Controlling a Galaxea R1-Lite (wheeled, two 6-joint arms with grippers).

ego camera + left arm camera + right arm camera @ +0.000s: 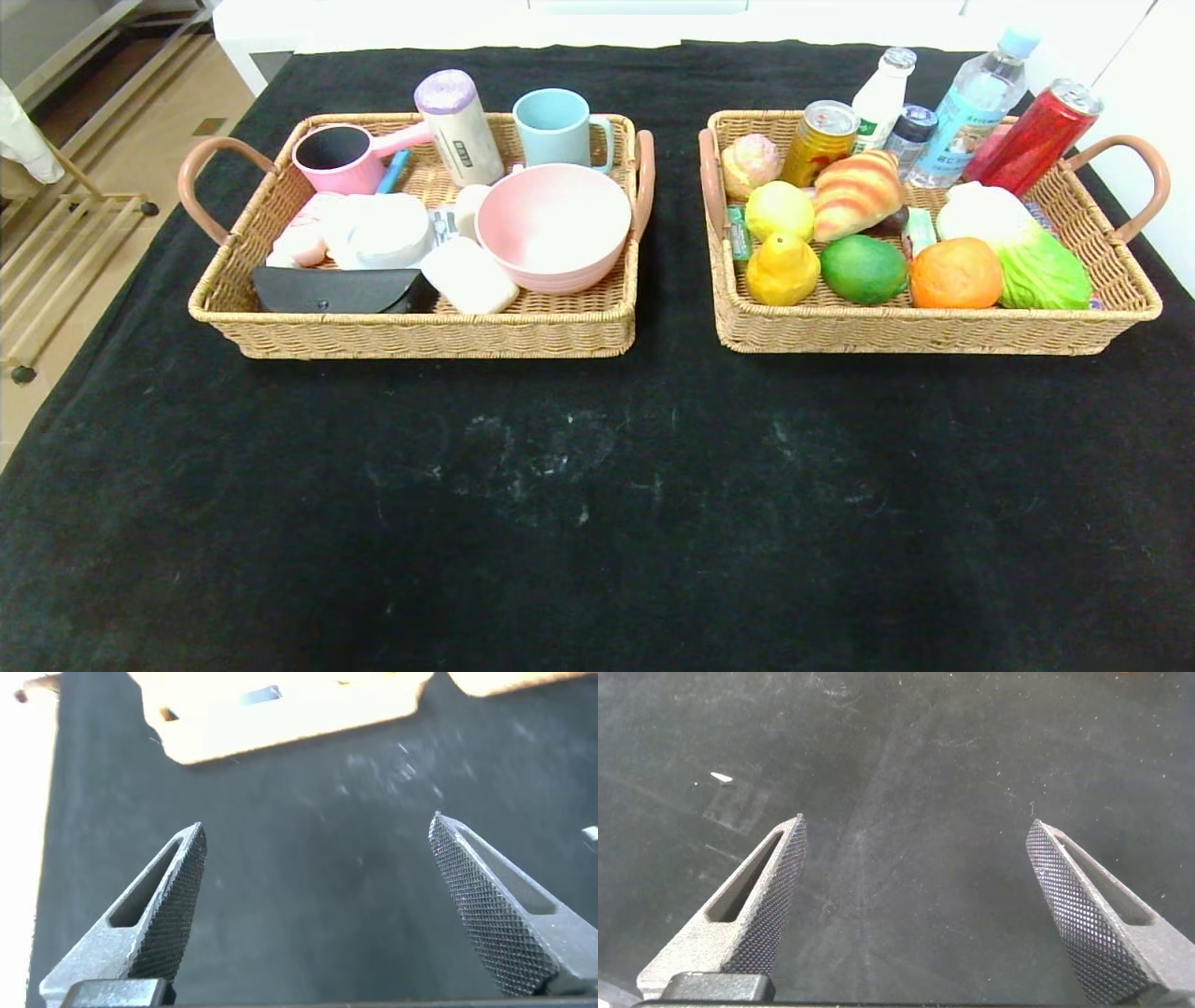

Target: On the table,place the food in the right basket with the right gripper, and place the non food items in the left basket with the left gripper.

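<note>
The pink bowl [553, 227] and the white soap-like bar [469, 275] lie in the left basket [420, 329]. The orange [955, 273], yellow pear-shaped fruit [780, 269], green fruit [863, 270] and croissant [856, 194] lie in the right basket [924, 329]. Neither arm shows in the head view. My left gripper [318, 831] is open and empty over the black cloth, with the left basket [280, 719] ahead of it. My right gripper [915, 826] is open and empty over bare black cloth.
The left basket also holds a blue mug [558, 126], a pink ladle cup [338, 157], a roll [457, 126] and a black case [336, 289]. The right basket holds bottles [971, 103], cans [1032, 135], a lemon [779, 209] and a cabbage [1022, 252]. Black cloth [597, 495] covers the table in front.
</note>
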